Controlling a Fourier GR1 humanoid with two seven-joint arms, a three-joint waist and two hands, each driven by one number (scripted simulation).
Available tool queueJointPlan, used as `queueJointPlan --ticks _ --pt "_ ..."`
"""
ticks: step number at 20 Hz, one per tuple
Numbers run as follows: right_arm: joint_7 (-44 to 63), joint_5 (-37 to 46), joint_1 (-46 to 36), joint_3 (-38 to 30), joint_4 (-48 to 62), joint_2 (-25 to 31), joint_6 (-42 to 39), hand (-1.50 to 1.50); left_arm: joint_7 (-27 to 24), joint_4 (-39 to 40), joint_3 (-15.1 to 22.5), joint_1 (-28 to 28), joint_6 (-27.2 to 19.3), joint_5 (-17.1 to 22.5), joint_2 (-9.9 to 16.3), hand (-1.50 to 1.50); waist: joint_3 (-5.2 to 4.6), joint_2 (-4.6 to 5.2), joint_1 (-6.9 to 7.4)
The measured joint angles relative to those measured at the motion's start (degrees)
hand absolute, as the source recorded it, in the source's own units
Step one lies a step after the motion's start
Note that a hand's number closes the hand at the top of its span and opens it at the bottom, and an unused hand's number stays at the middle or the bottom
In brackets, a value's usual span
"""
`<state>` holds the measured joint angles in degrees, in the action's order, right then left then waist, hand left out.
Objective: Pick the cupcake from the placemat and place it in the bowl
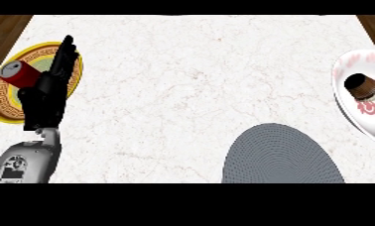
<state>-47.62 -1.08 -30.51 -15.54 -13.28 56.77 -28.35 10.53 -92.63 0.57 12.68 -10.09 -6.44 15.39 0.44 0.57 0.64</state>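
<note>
Bowl [350,102]: white with pink-red markings, at the right edge of the counter, partly cut off by the view's border.
Cupcake [361,86]: brown, inside the bowl, toward its left side.
Placemat [282,158]: grey, round, finely ribbed, lower right of centre, cut by the lower edge, well apart from the bowl's contents, just short of the bowl's rim.
Plate [15,113]: yellow rim with a dark patterned band, far left of the counter.
Can [18,73]: red with a silvery top, lying tilted on the plate.
Left hand [50,88]: black, fingers straight and pointing up the view, over the plate just right of the can, holding nothing.
Right hand: out of view.
Counter [183,86]: white marble with faint veins.
Surroundings: brown wood at both upper corners.
</note>
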Motion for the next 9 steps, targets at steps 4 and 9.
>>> queueJointPlan --ticks 4,9 --pt "-0.14 -0.87 3.16 0.15 -2.40 0.81 -1.46 -1.50 -0.36 0.40 -0.64 -0.31 0.04 0.14 0.23 0.00 0.03 -0.10 -0.56" --pt "-0.41 -2.38 6.88 0.12 -5.16 1.46 -2.24 -1.50 -0.82 0.78 -1.01 -0.75 0.23 0.30 0.28 0.00 0.09 -0.20 -1.03"
